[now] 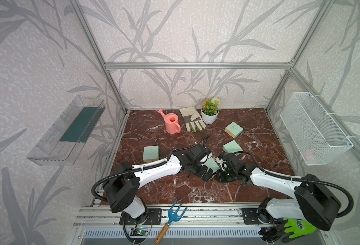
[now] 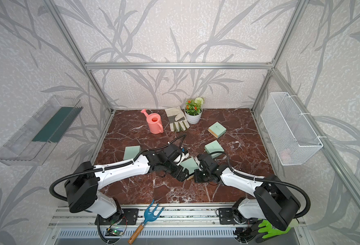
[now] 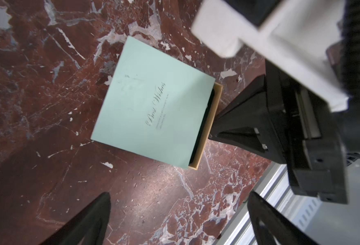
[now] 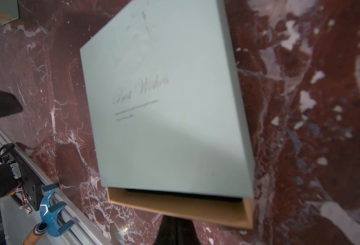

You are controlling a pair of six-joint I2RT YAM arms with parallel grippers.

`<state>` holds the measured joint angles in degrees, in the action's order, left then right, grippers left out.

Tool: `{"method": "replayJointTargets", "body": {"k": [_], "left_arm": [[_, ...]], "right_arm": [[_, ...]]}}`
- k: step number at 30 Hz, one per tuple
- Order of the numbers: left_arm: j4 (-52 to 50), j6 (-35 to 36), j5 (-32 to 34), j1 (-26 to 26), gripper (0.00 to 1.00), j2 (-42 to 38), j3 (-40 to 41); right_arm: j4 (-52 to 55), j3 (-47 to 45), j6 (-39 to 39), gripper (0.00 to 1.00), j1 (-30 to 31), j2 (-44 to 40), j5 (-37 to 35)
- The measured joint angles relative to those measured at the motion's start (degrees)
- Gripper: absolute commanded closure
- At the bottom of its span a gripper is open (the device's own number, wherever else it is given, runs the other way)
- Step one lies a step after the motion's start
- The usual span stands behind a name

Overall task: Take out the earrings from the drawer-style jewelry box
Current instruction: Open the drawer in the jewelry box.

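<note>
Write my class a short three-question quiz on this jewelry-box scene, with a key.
1. True or false: the tan drawer of the mint-green cardboard jewelry box seen in both wrist views is pushed fully in.
2. Which stands open? A. left gripper B. right gripper C. both
3. How many mint-green square boxes lie on the red marble table?
Key: 1 false, it sticks out slightly. 2 A; the right one is shut. 3 four.
</note>
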<state>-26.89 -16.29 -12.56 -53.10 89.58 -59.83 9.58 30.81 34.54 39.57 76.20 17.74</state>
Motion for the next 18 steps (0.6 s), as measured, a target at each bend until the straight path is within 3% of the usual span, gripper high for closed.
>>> {"method": "replayJointTargets", "body": {"k": [8,18], "left_arm": [[-0.17,4.42,8.35,0.07,0.01,1.51,-0.37],[-0.26,8.31,9.07,-0.22,0.01,5.49,-2.69]], "right_arm": [[-0.31,3.5,-3.67,1.0,-0.74,4.5,1.62],[-0.5,-0.61,-2.21,1.0,-2.25,1.73,1.81]]}}
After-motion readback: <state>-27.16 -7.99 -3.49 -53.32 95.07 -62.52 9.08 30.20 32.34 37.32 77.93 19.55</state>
